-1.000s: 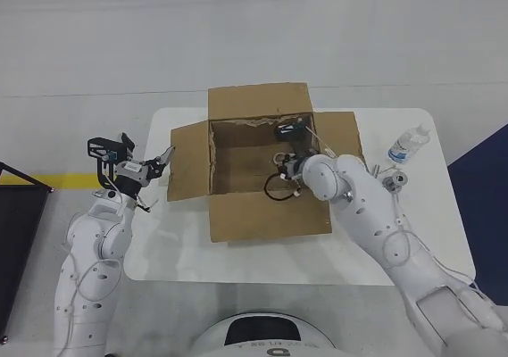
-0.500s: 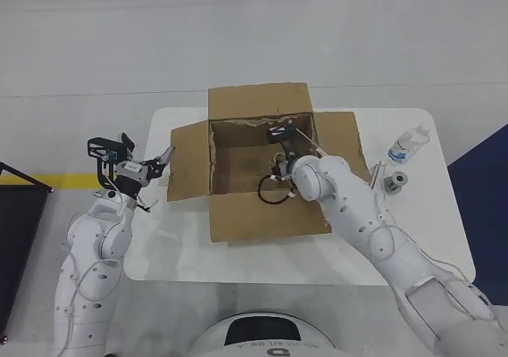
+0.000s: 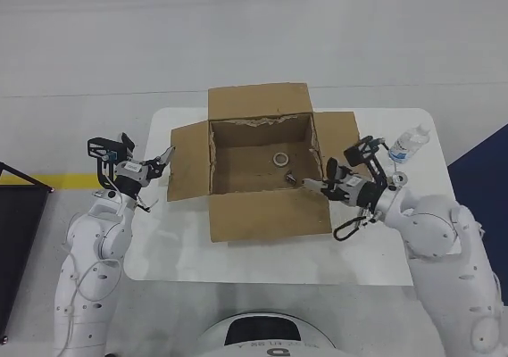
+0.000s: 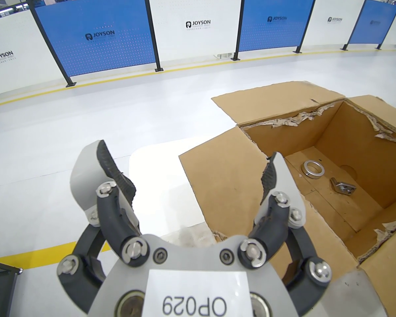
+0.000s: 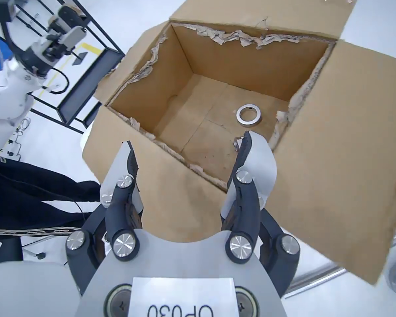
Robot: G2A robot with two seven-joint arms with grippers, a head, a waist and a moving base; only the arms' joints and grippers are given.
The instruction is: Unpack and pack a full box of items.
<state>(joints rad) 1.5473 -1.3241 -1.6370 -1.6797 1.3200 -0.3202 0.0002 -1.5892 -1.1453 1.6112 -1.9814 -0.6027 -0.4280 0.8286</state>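
Box: the open cardboard box (image 3: 267, 219) stands in the middle of the white table (image 3: 236, 259). All four flaps are folded outward and the inner edges are torn.
Box contents: a metal ring (image 3: 278, 159) lies flat on the box floor. A small metal bracket (image 3: 291, 178) lies just beside it, toward the right wall; the two are apart.
Left tool: the left tool (image 3: 160, 168) is outside the box, beyond the left flap and over the left edge of the table. Its fingers are spread wide and hold nothing.
Left wrist view: the left tool (image 4: 188, 150) points toward the left flap of the box (image 4: 231, 179). The ring (image 4: 313, 168) and the bracket (image 4: 342, 187) show on the box floor past the right-hand finger.
Right tool: the right tool (image 3: 321, 177) is above the right flap, at the rim of the opening near the front right corner. Its fingers are spread wide and hold nothing.
Right wrist view: the right tool (image 5: 188, 138) points nearly level across the box (image 5: 244, 64). The ring (image 5: 248, 114) lies on the floor near one fingertip. The bracket (image 5: 236, 141) is mostly hidden behind that finger.
Table, right side: a clear water bottle (image 3: 407, 145) lies near the far right of the table, well apart from the box. A small metal cylindrical part (image 3: 397, 182) sits just beside it, nearer the robot.
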